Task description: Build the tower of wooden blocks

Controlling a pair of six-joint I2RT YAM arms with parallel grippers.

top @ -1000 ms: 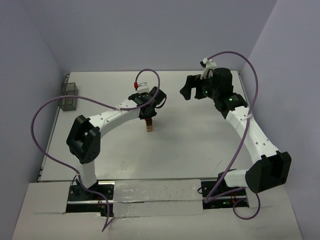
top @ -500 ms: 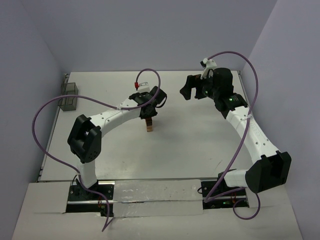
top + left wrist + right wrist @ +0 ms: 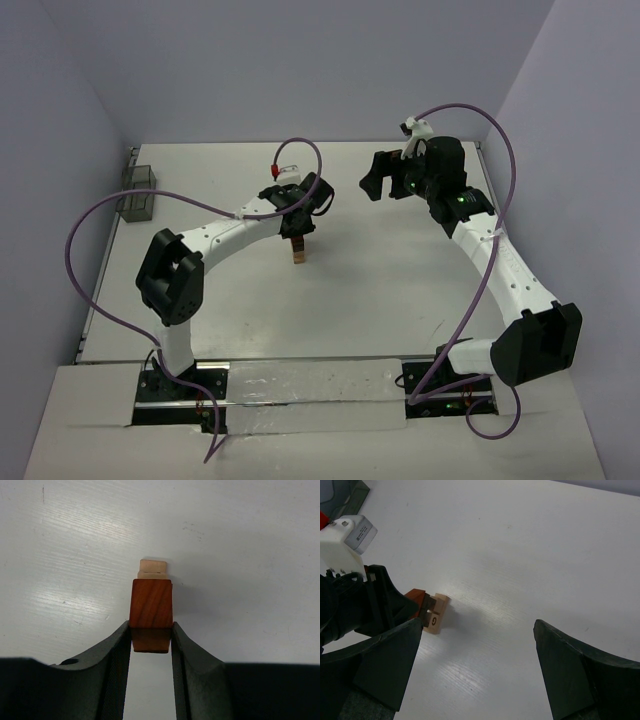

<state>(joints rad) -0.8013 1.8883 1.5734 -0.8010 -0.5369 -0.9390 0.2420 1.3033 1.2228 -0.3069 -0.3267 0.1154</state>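
Observation:
The wood block tower [image 3: 298,256] is a short narrow stack at the table's middle. My left gripper [image 3: 297,238] is right over it, shut on its top dark reddish-brown block [image 3: 151,611]. In the left wrist view the fingers [image 3: 118,655] press both sides of that block, and light tan blocks [image 3: 153,568] show beyond it. The right wrist view shows the stack [image 3: 433,616] from the side, with a tan block marked G. My right gripper [image 3: 385,182] hangs open and empty in the air, to the right of and beyond the tower [image 3: 476,626].
A greyish see-through box [image 3: 138,192] stands at the far left edge of the table, and its corner also shows in the right wrist view [image 3: 350,490]. Purple cables loop above both arms. Walls close in the table on the left, back and right.

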